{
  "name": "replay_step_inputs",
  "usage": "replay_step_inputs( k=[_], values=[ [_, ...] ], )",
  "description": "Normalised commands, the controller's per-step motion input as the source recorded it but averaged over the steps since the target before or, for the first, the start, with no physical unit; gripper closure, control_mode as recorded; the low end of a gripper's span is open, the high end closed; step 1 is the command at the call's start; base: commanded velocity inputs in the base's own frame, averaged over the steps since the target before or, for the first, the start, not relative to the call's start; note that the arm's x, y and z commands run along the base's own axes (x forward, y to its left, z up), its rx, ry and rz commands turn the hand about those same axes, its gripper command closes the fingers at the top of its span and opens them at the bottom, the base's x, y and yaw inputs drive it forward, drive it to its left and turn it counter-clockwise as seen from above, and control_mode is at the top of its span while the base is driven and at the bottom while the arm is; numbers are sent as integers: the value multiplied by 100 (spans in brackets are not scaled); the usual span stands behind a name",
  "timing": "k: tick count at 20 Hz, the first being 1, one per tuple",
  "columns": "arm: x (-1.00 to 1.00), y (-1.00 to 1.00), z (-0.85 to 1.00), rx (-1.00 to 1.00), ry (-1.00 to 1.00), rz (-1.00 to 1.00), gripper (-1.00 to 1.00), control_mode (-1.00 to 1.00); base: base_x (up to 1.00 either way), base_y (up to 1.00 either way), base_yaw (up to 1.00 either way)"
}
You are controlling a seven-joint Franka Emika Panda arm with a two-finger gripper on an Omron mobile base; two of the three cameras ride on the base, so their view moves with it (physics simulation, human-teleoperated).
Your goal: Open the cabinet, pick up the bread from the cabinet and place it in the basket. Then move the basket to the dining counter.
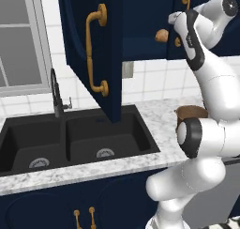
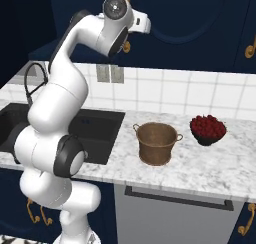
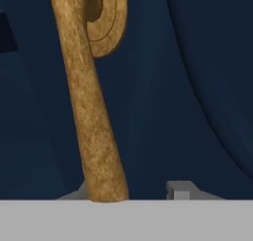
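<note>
- I see the cabinet [image 1: 93, 40] in navy, its handle [image 3: 91, 111] mottled brass.
- The bread [image 1: 161, 34] reads golden-brown.
- The basket [image 2: 157, 143] is brown.
- The table [image 2: 210, 170] is white-grey marbled.
- The sink [image 1: 70, 141] is black.
- The fruit [image 2: 208, 126] is red, in a dark bowl [image 2: 204, 139].

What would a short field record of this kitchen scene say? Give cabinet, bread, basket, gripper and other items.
cabinet: left door swung open over the sink; right door closed
bread: small bun on the shelf inside the cabinet
basket: upright on the counter, right of the sink, nothing seen inside
gripper: up at the right door's brass handle; whether it grips cannot be told
other items: bowl of red fruit beside the basket; black tap behind the sink
</note>
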Motion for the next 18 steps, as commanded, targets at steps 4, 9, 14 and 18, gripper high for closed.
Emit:
replay_step_inputs(
  k=[4,9,14,18],
  values=[
    [52,-27,-60,-2,0,-4,100,-100,0,0,0],
    [-13,-97,-53,0,-7,-12,100,-100,0,0,0],
    [-40,-100,-29,3,-11,-5,100,-100,0,0,0],
    [-39,-100,-15,7,-1,0,100,-100,0,0,0]
  ],
)
